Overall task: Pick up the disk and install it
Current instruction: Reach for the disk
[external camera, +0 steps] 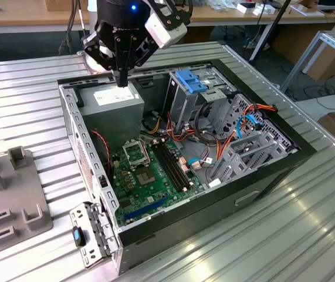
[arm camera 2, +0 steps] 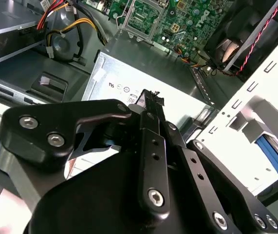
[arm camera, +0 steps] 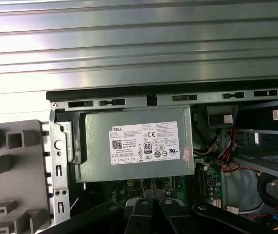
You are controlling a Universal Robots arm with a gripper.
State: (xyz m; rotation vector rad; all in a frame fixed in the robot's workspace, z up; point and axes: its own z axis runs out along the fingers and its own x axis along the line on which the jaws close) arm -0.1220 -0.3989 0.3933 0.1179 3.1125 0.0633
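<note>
The disk is out of view. My gripper (external camera: pixel 122 80) hangs over the far corner of the open computer case (external camera: pixel 284 158), just above the grey power-supply box (external camera: pixel 111 100) with its white label. In the second wrist view the black fingers (arm camera 2: pixel 148 105) are closed together, their tips close to the top of the power supply (arm camera 2: pixel 124 80), with nothing between them. In the first wrist view the power supply (arm camera: pixel 139 146) lies directly below, and the gripper's black links (arm camera: pixel 151 214) show at the edge. A bit of blue plastic (arm camera 2: pixel 275 151) shows behind the white perforated case wall; I cannot tell what it is.
The case lies open on a ribbed metal table (external camera: pixel 273 235). Inside are the green motherboard (external camera: pixel 149 170), a metal drive cage with a blue plastic top (external camera: pixel 190 82) and bundles of coloured cables (external camera: pixel 249 126). A grey fixture block (external camera: pixel 9 194) stands outside the case at the exterior view's left.
</note>
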